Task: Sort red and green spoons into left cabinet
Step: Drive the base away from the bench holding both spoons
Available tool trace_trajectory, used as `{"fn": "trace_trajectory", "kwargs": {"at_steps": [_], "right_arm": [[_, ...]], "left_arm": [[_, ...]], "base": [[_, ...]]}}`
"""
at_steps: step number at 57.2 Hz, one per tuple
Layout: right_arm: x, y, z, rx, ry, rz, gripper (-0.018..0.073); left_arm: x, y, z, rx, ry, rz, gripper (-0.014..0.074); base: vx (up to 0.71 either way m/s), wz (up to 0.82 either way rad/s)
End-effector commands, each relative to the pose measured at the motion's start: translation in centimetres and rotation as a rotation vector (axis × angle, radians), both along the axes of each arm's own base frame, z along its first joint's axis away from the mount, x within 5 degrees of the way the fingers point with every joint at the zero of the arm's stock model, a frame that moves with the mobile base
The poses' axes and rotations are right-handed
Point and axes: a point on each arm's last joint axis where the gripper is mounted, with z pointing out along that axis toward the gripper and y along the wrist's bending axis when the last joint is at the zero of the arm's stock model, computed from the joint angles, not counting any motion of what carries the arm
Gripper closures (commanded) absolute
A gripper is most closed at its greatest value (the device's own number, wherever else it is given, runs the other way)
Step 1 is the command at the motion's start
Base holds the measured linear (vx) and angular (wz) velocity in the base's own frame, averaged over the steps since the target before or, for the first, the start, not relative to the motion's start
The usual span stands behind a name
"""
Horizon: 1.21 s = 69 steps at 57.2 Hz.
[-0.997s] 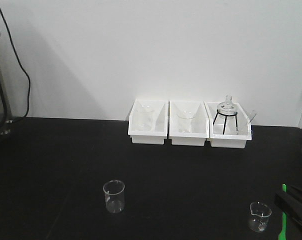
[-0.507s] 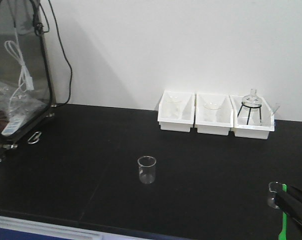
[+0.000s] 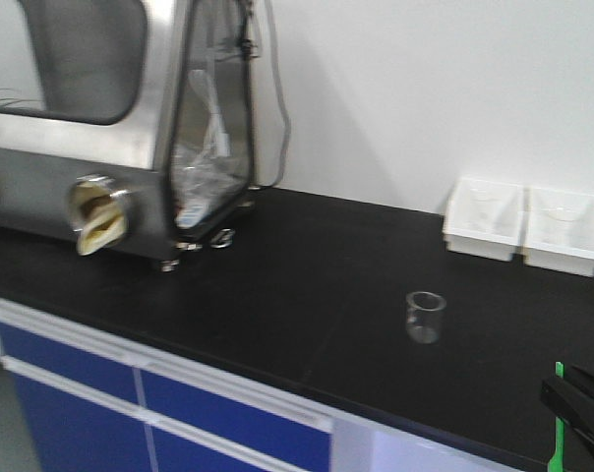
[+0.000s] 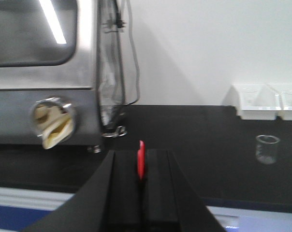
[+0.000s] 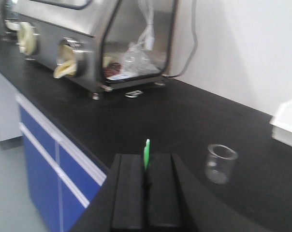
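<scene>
My left gripper (image 4: 142,153) is shut on the red spoon (image 4: 141,163), whose end sticks up between the black jaws. My right gripper (image 5: 146,158) is shut on the bright green spoon (image 5: 146,152), which stands edge-on between the jaws. The green spoon (image 3: 559,433) and right gripper (image 3: 575,405) also show at the front view's bottom right corner. Both grippers hang in front of the black counter (image 3: 307,285). The left cabinet with shelves is out of view. The left gripper is not in the front view.
A steel glove box (image 3: 110,128) with glass side stands at the counter's left, also in the wrist views (image 4: 44,72) (image 5: 97,34). A clear beaker (image 3: 424,317) (image 4: 267,149) (image 5: 220,163) stands mid-counter. White bins (image 3: 484,218) line the wall. Blue drawer fronts (image 3: 130,413) sit below.
The front view has swung left: bins and beaker slid to the right, the glove box and blue drawer fronts came into view. The green spoon stays in the right gripper.
</scene>
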Motion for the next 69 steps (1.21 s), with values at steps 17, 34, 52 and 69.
{"fn": "trace_trajectory", "kwargs": {"at_steps": [17, 34, 52, 69], "right_arm": [[-0.07, 0.20, 1.34, 0.032, -0.058, 0.026, 0.0565], [-0.07, 0.20, 1.34, 0.032, -0.058, 0.026, 0.0565], [-0.07, 0.20, 1.34, 0.032, -0.058, 0.026, 0.0565], [-0.07, 0.20, 1.34, 0.032, -0.058, 0.026, 0.0565]], "left_arm": [[-0.22, -0.26, 1.52, -0.037, -0.087, -0.034, 0.0603], [-0.22, -0.26, 1.52, -0.037, -0.087, -0.034, 0.0603], [-0.22, -0.26, 1.52, -0.037, -0.087, -0.034, 0.0603], [-0.22, -0.26, 1.52, -0.037, -0.087, -0.034, 0.0603]], "base": [[-0.08, 0.72], [-0.02, 0.83], [0.08, 0.69], [0.17, 0.58]]}}
